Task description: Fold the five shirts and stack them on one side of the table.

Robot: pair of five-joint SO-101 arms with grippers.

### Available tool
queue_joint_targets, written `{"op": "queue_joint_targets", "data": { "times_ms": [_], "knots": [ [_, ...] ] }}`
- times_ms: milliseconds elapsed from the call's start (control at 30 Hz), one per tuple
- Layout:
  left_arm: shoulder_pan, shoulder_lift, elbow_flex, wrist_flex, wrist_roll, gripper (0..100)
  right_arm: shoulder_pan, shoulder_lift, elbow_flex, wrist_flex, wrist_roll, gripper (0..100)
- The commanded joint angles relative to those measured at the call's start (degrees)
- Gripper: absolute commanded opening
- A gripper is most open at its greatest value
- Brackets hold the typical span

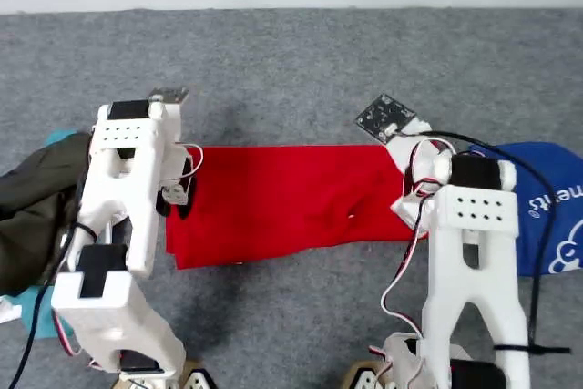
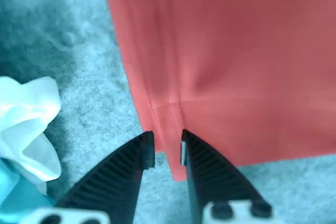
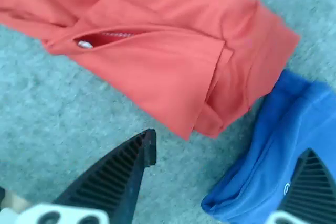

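Looking down on a red shirt (image 1: 291,202) laid flat across the middle of the grey table (image 1: 301,61), folded into a long strip by the looks of it. Got the left gripper (image 2: 167,148) right at the corner of the shirt's left end, jaws almost together just over the hem, with the fabric lying flat beneath the black fingers (image 2: 126,177). Right gripper (image 3: 231,163) over at the other end, jaws spread wide, nothing in them, hanging above the spot where the red shirt meets a blue shirt (image 3: 273,145). From the right wrist, also a slit-like opening in the red fabric with a small pale bit inside, can't tell what exactly. Blue shirt bunched up at the right edge of the table, touching the red one's end. Off at the left edge, a crumpled dark olive shirt (image 1: 36,198) on top of some teal cloth (image 1: 36,316). Plus a bit of white cloth (image 2: 26,124) near the left gripper, apart from the red shirt.
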Motion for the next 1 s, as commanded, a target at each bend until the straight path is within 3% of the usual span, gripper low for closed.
{"op": "queue_joint_targets", "data": {
  "times_ms": [0, 300, 600, 800, 967],
  "knots": [
    [-0.8, 3.8, -5.3, -0.5, 4.3, 10, 0.7, -2.7, -2.3, 2.1, -0.7, 40.2],
    [-1.4, 17.4, -18.2, -0.5, 11.3, 10, 0.8, -5.8, -2.2, 7.3, -5.3, 40.2],
    [-3.3, 26.2, -25.5, 1.1, 12.0, 10, 0.7, -6.7, 0.9, 6.9, -5.7, 40.2],
    [-5.5, 24.5, -27.3, 4.7, 8.1, 11, 0.7, -6.7, 3.2, 6.7, -5.6, 40.2],
    [-5.9, 24.0, -27.4, 6.7, 3.7, 18, 0.7, -6.7, 3.2, 6.7, -5.6, 40.2]
  ]
}}
